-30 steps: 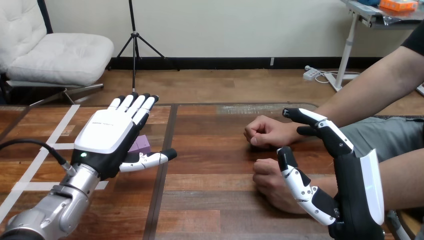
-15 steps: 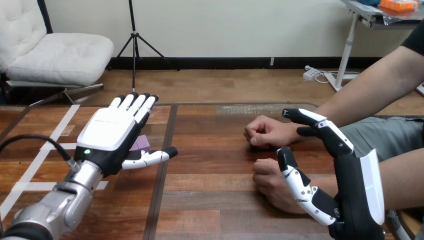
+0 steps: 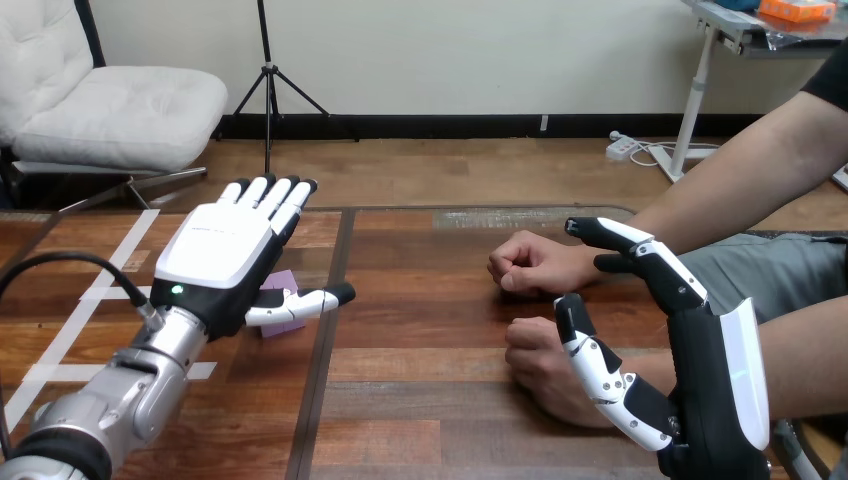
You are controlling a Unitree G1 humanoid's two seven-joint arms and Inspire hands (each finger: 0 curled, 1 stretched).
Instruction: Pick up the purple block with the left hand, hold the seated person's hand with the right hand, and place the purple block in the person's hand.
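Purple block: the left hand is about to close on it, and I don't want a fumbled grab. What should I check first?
1. Left hand open for the grab: ok, fingers straight.
2. Left hand over the purple block: ok, the block peeks out between palm and thumb.
3. Block gripped: not ok, nothing is curled round it; it appears to rest on the table.
4. Right hand holding the person's hand: not ok, it is open, thumb beside the person's nearer hand.
5. Person's palm ready for the block: not ok, the nearer hand and the farther hand are fists.
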